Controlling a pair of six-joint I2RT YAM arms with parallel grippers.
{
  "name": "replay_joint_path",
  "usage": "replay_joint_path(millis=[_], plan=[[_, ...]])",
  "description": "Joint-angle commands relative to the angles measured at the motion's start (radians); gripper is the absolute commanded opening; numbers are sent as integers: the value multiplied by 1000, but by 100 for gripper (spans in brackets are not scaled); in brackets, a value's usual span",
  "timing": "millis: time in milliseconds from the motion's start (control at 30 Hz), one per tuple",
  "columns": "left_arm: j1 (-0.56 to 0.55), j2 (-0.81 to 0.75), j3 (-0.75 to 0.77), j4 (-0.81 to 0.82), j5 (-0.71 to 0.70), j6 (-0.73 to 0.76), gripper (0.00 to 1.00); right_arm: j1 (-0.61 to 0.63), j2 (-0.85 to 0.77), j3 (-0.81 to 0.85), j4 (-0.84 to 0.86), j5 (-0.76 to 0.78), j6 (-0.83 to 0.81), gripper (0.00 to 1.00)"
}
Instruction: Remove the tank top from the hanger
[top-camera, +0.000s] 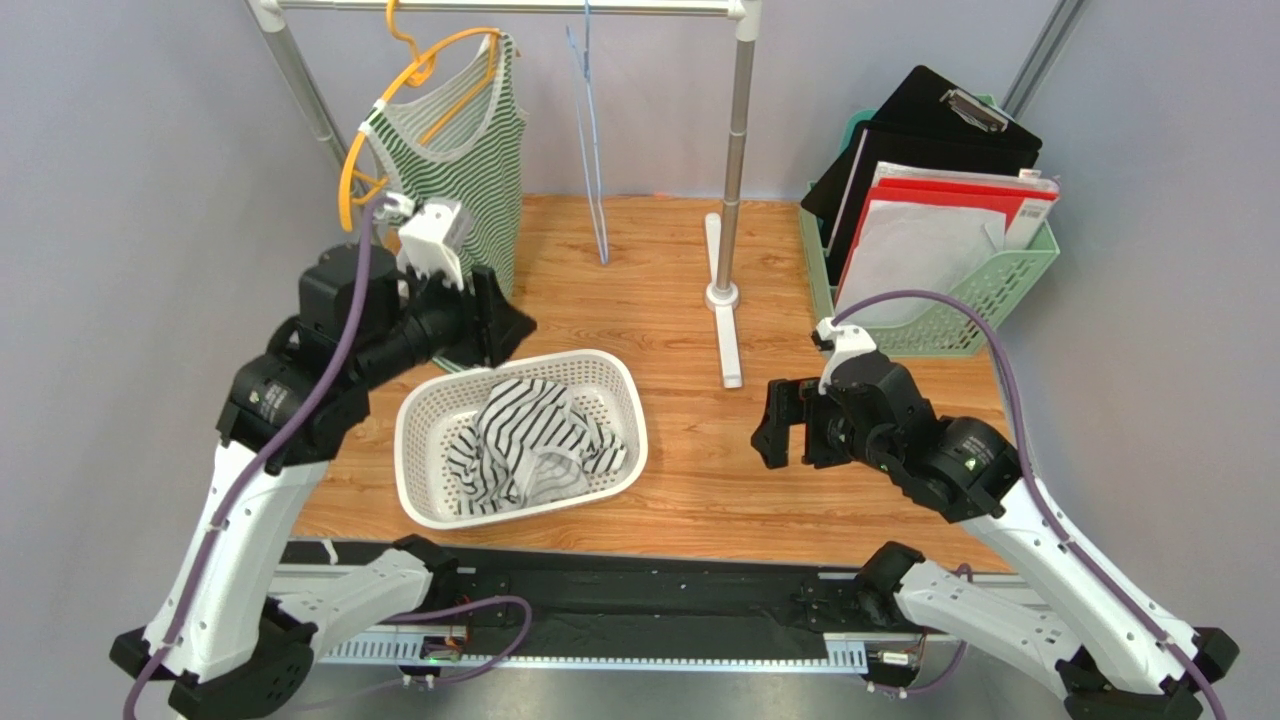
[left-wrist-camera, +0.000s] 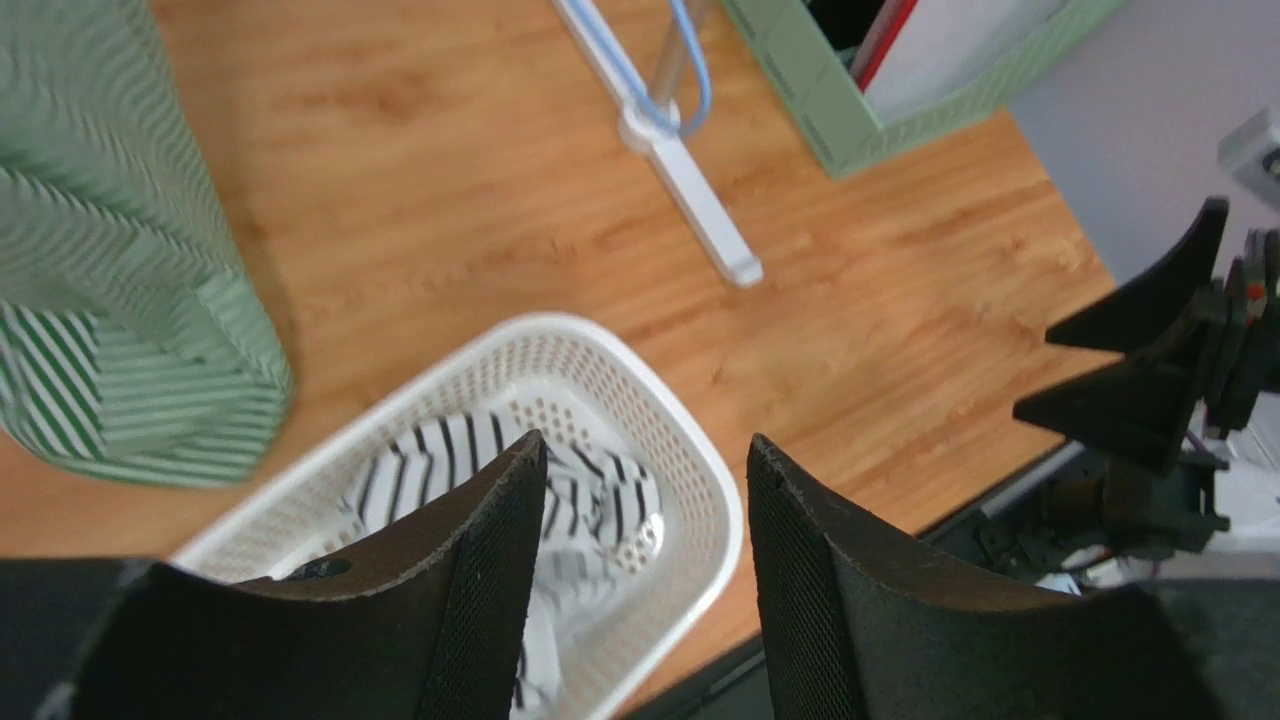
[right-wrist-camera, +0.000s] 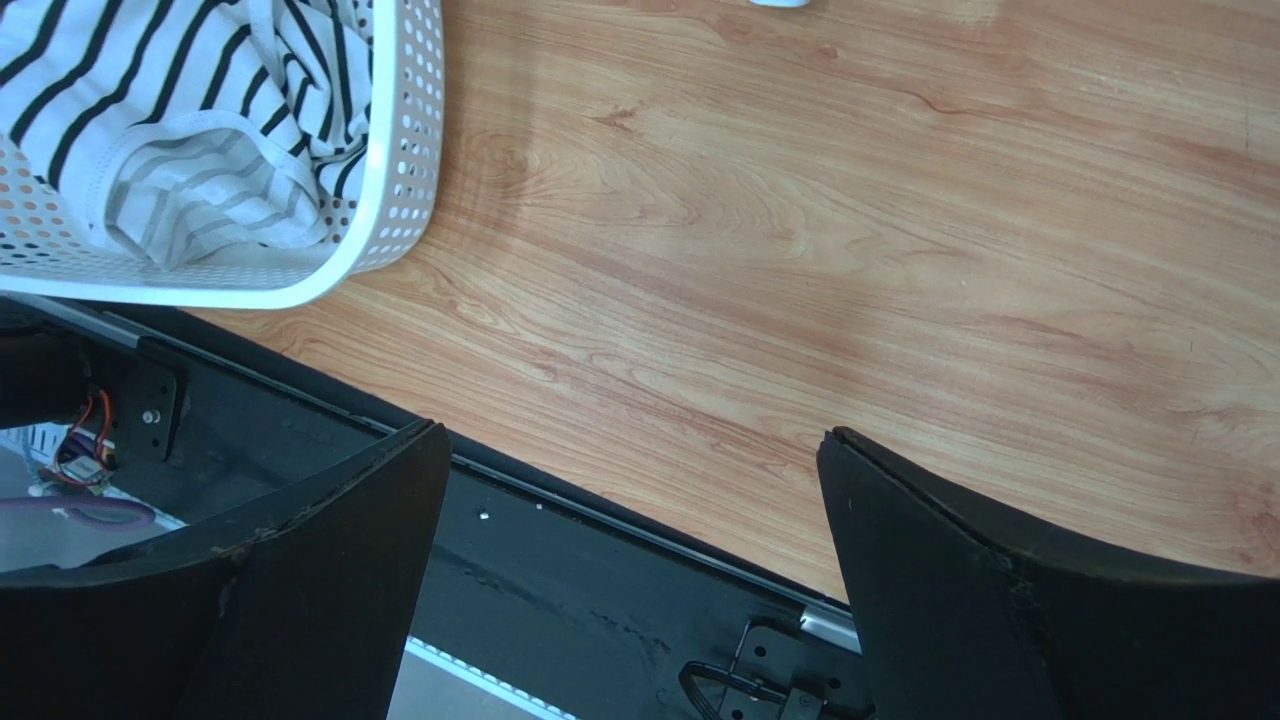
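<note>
Left gripper (left-wrist-camera: 643, 450): jaws partway apart, nothing btwn them, high above hem of green-striped tank top (top-camera: 458, 158), apart from it in wrist view. Right gripper (right-wrist-camera: 631, 443): spread wide, empty, over bare wood nr front edge of table (top-camera: 646, 255). Tank top on orange hanger (top-camera: 355, 158), hung from rail (top-camera: 631, 6) at rear left. Prob. light, soft, floppy knit; no slip worry, but likely to stretch & snag on hanger arms. Best hold, by the look: pinch a strap at shoulder & slide off hanger end, other arm steadying hanger. Open room to right, up to blue hanger (top-camera: 589, 135) & rack post (top-camera: 736, 150); white basket (top-camera: 519, 372) close below, wall tight at left.
</note>
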Motion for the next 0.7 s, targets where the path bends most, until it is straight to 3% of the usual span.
replay_joint_path(millis=[0, 100, 133, 300, 333, 467, 667], plan=[[14, 108, 221, -31, -85, 221, 58, 1, -26, 57, 5, -34, -32, 100], [17, 149, 320, 38, -263, 275, 60, 1, -37, 60, -2, -43, -33, 100], [19, 137, 311, 134, -351, 300, 66, 1, -45, 61, -2, -46, -35, 100], [55, 107, 289, 392, -472, 412, 68, 1, -65, 65, -13, -57, -41, 100], [72, 114, 295, 447, -484, 435, 73, 1, -65, 68, -13, -56, -44, 100], [144, 209, 416, 416, -460, 553, 76, 1, -75, 74, -21, -57, -50, 100], [373, 372, 628, 256, -178, 490, 76, 1, -77, 86, -16, -63, -55, 100]])
